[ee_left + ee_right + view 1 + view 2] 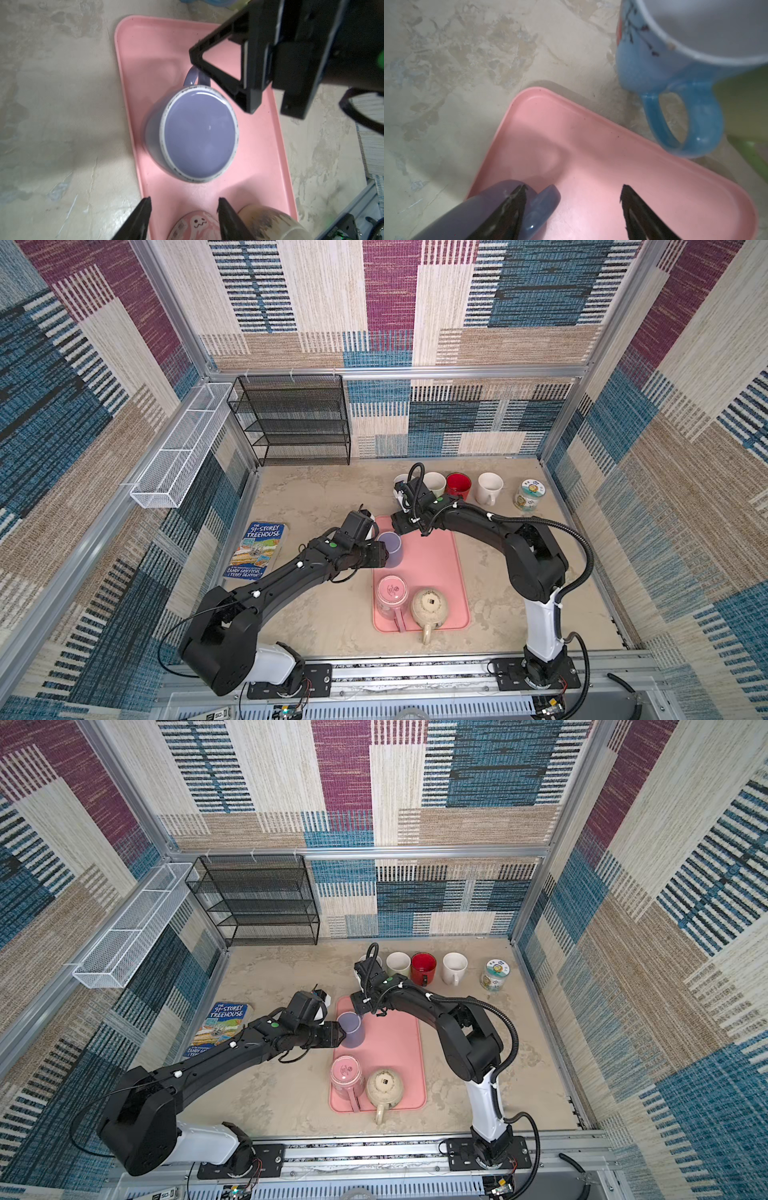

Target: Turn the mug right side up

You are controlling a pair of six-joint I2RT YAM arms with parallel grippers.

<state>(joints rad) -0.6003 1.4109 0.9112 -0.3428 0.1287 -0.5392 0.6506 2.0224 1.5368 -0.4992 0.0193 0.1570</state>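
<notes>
You see the purple mug (390, 549) base-up at the pink tray's (434, 568) upper left, with the left gripper (184, 199) and right gripper (574, 187) beside it, jaws apart, so the whole turn remains.

Hidden and cropped
Your right arm (469, 520) hides most of the blue mug (637, 66) in both top views; the right wrist view blurs it and crops the lilac mug (477, 209). The left wrist view crops the pink mug (193, 225) and beige mug (268, 218).
</notes>
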